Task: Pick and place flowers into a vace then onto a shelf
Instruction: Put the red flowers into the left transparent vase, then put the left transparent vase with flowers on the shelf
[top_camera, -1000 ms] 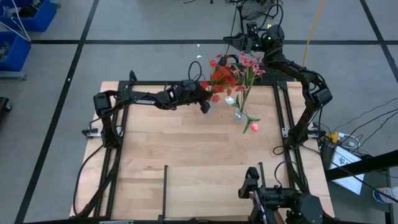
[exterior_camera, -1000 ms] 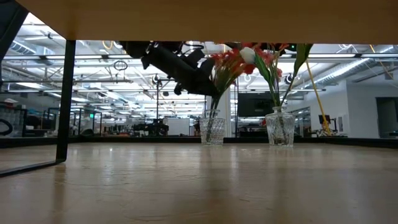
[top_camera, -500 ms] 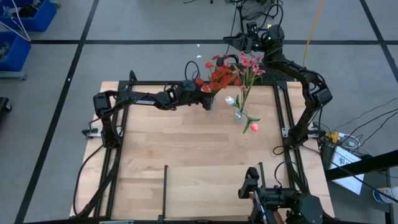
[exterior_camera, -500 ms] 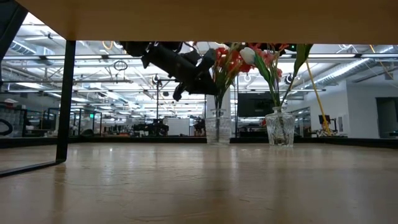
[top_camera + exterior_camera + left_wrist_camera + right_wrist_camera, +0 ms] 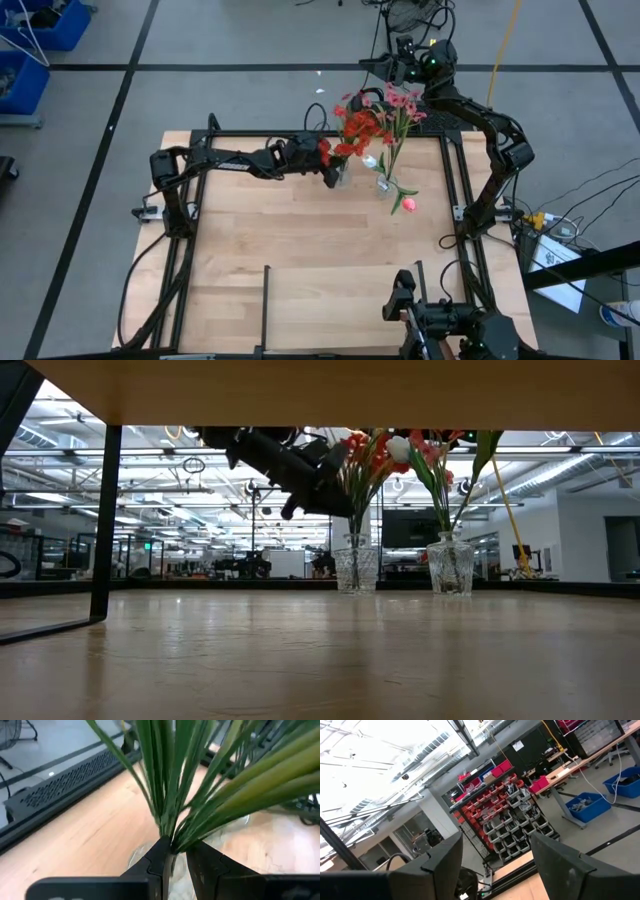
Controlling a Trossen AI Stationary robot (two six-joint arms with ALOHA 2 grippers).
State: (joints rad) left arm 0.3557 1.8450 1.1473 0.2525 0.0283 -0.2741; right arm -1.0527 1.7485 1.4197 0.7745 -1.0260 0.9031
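Left gripper [image 5: 328, 170] is seen just above centre of the high view, jaws clamped on a bunch of green stems [image 5: 170, 795], as shown close up in the left wrist view. The red flowers [image 5: 358, 125] are held over a small glass vase [image 5: 357, 568], stalks apparently inside its mouth; the vase is standing on the tabletop [image 5: 300, 250]. A second glass vase [image 5: 450, 565] with pink blossoms [image 5: 402, 99] stands just beside it to the right, a pink-red tulip bud [image 5: 408, 205] drooping below. Right gripper [image 5: 495, 865] is parked at the upper right of the high view, fingers wide apart, nothing held.

Stems are judged light, thin and springy, likely to splay or slip if pinched loosely; a grip low on the bundled stalks is best. The glass is judged fragile, smooth and easy to tip, top-heavy with flowers. The neighbouring vase and its leaning sprays are what could be knocked. The shelf board [image 5: 320, 390] fills the top of the low view, its black rail [image 5: 104, 520] at left
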